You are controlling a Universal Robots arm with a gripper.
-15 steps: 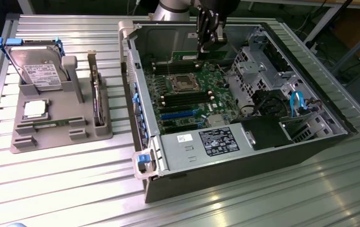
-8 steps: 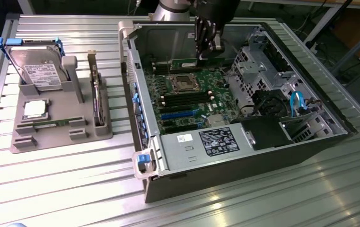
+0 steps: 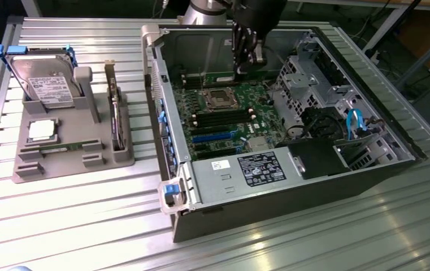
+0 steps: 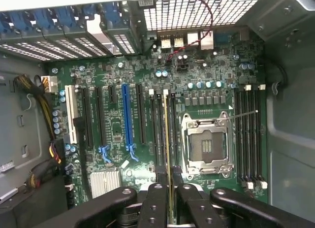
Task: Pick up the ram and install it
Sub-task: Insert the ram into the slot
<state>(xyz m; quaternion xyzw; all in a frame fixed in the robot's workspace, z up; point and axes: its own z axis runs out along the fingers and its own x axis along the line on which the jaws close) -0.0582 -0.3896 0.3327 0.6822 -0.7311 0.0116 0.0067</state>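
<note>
Exterior view: the gripper [image 3: 243, 63] is positioned inside the open computer case [image 3: 399, 138], above the motherboard [image 3: 264, 121] edge farthest from the power supply [image 3: 248, 169]. Wrist view: the ram [image 4: 167, 134] is clamped edge-on between the narrowly spaced fingers [image 4: 156, 203]. It is kept parallel to the memory slots [image 4: 158, 124] beside the processor socket [image 4: 205, 146], an alignment judged necessary for straight insertion; whether it is seated cannot be told.

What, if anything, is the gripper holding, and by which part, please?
The gripper holds the ram edge-on, its fingers pinching the stick's two flat faces.
</note>
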